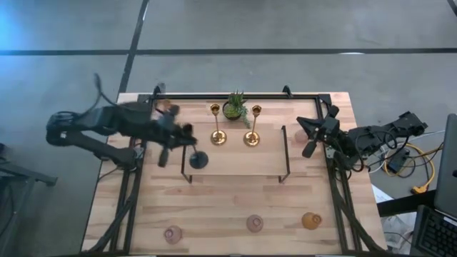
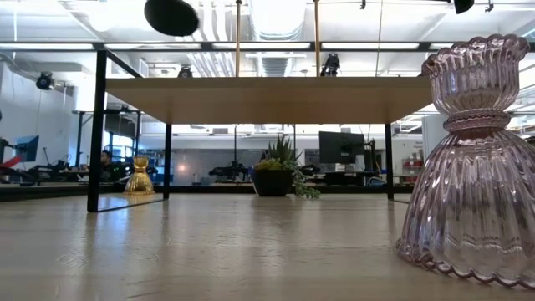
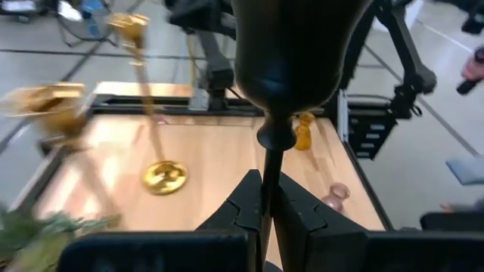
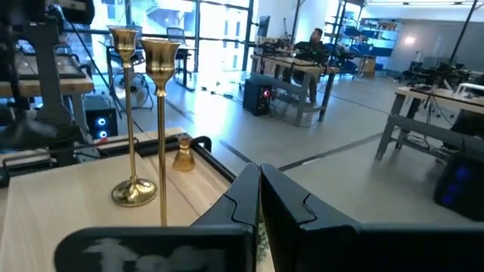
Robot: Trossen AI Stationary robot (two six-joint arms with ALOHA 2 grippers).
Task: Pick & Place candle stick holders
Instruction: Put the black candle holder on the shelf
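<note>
Currently the step in hand is judged to be the carry of the black holder toward the shelf.

- Left gripper: pinched on the black holder's thin stem, with the fingers pressed against it from both sides. It is held over the left end of the shelf.
- In the low view the holder's dark round end is seen above the shelf top and appears clear of it, so it is taken as not yet set down. Its tilt cannot be told for certain.
- Right gripper: fingers pressed together with nothing between them. It is parked at the right end of the shelf and taken as waiting.
- 2 gold holders stand upright mid-shelf, with the plant just behind and between them.
- 3 squat glass holders are left along the near edge of the table: pink, pink and amber. 1 more small amber one is seen at the far left of the table.

Next move, as judged:
- The black holder is to be brought upright and lowered until its base sits flat on the shelf, left of the left gold holder.
- A gap must be kept from that gold holder; it is slim and tall, so a nudge could tip it.
- The fingers should be spread only once the base is fully seated, and the gripper then drawn away without dragging the stem.
</note>
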